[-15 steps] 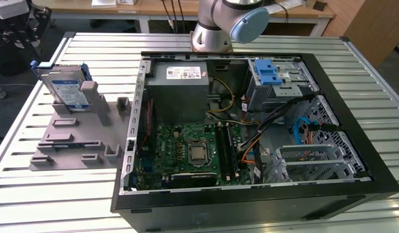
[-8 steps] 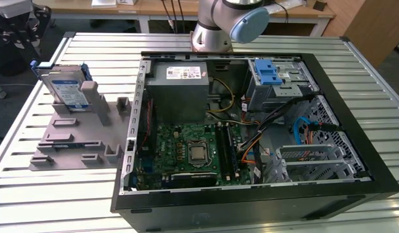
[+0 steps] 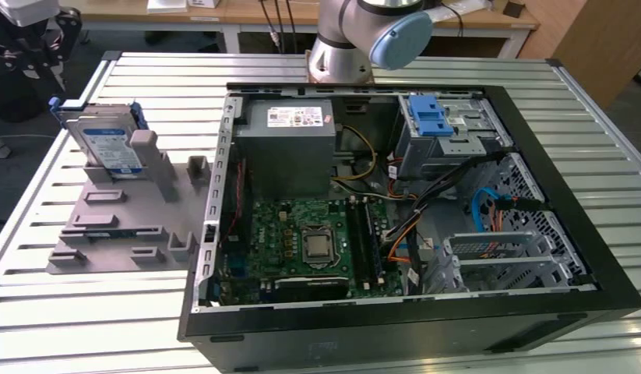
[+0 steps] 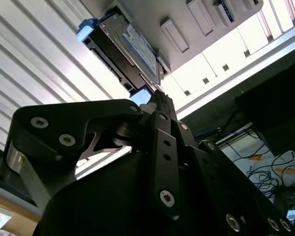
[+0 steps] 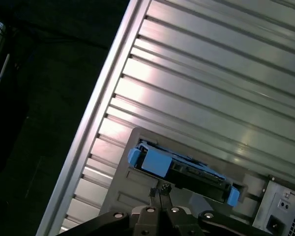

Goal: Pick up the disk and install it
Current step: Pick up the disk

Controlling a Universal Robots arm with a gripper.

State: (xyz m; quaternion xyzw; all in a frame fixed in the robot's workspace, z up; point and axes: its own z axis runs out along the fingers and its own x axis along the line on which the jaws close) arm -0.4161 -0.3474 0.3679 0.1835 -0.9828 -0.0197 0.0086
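The disk (image 3: 104, 144) stands on edge, leaning back slightly, slotted into a grey holder (image 3: 102, 234) on the slatted table (image 3: 92, 312). It sits to the exterior view's left of the open computer case (image 3: 403, 323), apart from it. It is a flat silver drive with a blue plastic carrier (image 5: 155, 161) round its sides. The first wrist view shows it edge-on, dark between the carrier's blue ends. The second wrist view shows its white-and-blue label (image 4: 137, 46).

Blue-framed silver disk (image 3: 107, 145); grey holder (image 3: 114, 224)
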